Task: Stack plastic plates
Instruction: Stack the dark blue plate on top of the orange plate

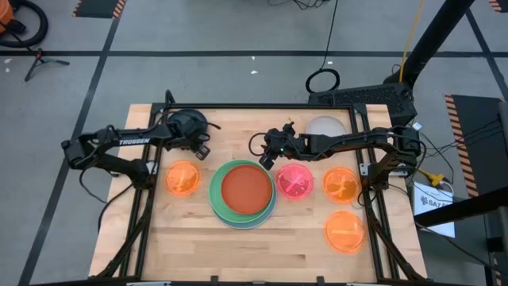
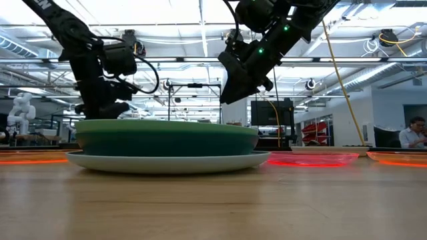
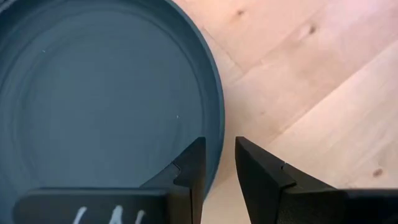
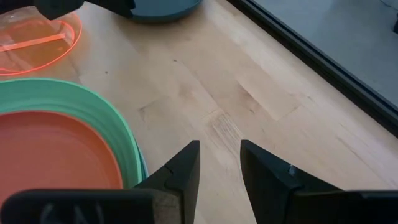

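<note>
your left gripper (image 3: pixel 219 163) straddles the dark grey plate's (image 3: pixel 93 93) rim at the worktop's (image 1: pixel 238 246) far left, fingers narrowly parted. your right gripper (image 4: pixel 219 163) hangs empty, slightly open, beside the red-orange-topped stack (image 1: pixel 244 191).

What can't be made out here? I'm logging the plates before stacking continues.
- Dark grey plate: high view, mostly covered by the left claw; left wrist view, cut off by the edges.
- Stack: how many plates lie under the red-orange plate; low view shows only edges.
- Whitish plate: high view, partly behind the right arm.
</note>
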You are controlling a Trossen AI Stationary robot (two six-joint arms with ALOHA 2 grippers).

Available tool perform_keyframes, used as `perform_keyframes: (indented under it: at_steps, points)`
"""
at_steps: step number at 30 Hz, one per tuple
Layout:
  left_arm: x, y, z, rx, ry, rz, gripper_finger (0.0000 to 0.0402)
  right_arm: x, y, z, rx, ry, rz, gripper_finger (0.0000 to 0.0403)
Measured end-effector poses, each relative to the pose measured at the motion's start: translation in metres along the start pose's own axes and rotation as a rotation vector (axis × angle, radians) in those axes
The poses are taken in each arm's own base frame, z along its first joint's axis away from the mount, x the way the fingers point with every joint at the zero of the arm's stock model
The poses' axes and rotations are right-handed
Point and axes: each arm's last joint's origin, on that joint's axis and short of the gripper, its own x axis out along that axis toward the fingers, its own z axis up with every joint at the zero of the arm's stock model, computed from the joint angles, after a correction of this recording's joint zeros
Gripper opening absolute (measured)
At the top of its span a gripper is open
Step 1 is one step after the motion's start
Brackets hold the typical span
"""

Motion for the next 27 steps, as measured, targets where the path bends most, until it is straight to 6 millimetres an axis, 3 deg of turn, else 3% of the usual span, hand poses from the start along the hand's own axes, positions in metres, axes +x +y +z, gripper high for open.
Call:
perform_keyframes:
  at_steps: [27]
  points:
    - [0.033,-0.006,0.002,0.13,0.045,0.074,0.0092,0.0,0.0,0.0,0.0,0.0,-0.001,0.0111]
